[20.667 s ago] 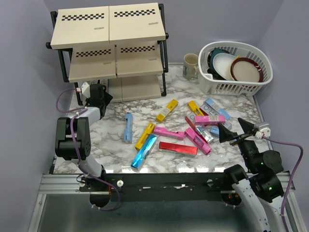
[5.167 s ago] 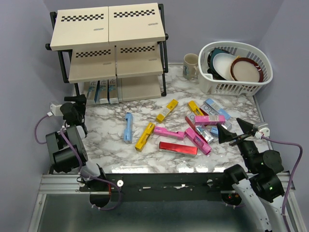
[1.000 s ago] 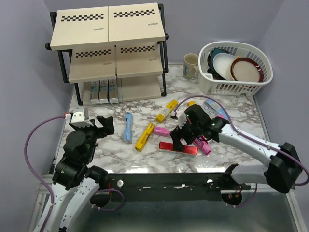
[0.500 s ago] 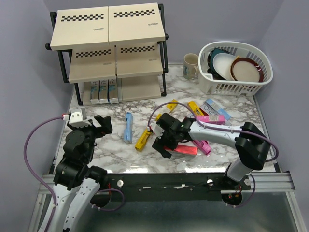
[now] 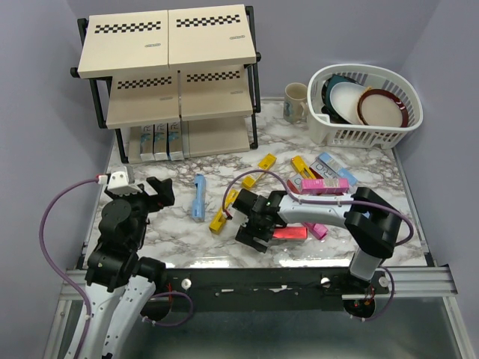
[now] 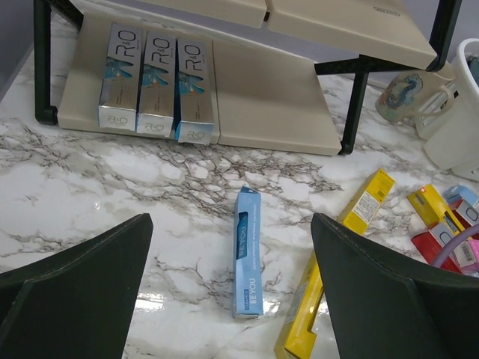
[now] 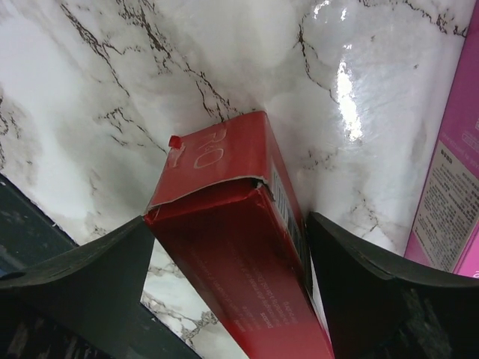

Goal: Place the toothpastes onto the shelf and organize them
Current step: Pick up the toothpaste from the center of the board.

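As left jaws gape, right jaws straddle one toothpaste point(image 7: 232, 232) — red.

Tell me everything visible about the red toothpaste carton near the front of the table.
The red carton is a slim, glossy cardboard box lying flat on the marble table. Its end flap is closed, with pale lettering, a small tab at one corner and a slightly dented edge; fine print runs along one side. The right gripper straddles that end, a finger close against each long side; whether they already press it cannot be told. A pink carton lies beside it, with bare marble between them in the wrist view.
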Controlling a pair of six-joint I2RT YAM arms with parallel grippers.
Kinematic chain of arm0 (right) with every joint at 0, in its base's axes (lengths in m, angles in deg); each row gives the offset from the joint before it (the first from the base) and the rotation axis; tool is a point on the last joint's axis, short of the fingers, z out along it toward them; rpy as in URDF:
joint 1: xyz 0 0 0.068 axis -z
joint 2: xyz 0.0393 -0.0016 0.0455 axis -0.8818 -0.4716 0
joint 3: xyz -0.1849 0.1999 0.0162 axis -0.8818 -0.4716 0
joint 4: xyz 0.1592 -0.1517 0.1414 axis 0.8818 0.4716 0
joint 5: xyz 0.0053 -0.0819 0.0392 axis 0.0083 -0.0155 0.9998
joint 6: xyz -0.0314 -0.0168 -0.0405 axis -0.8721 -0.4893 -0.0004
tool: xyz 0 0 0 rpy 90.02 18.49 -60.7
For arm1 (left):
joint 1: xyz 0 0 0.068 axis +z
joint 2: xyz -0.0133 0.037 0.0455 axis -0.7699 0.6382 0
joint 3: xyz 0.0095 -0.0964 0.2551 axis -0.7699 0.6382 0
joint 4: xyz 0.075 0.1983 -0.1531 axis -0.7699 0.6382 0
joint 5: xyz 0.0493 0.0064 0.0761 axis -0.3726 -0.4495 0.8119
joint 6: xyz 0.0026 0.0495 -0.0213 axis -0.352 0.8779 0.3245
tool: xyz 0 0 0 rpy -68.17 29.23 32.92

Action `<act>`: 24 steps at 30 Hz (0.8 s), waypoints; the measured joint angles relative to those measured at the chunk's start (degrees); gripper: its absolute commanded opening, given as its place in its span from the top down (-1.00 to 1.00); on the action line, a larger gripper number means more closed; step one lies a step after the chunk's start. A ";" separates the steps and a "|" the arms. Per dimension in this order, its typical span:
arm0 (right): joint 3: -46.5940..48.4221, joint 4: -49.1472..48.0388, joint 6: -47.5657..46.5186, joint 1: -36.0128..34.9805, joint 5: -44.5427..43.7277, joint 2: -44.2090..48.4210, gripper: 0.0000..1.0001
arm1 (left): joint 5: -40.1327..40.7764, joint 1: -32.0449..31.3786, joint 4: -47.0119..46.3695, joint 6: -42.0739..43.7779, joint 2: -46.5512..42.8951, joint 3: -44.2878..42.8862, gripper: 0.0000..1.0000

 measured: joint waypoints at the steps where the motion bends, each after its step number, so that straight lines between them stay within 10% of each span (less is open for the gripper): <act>1: 0.33 0.35 0.02 -0.17 -0.35 -0.31 -0.74 | -0.33 0.22 0.00 -0.02 0.13 0.09 -0.98; 24: 0.59 2.91 5.11 -1.11 -2.64 -0.52 0.18 | -4.37 1.03 -0.44 -0.04 2.43 0.52 -0.98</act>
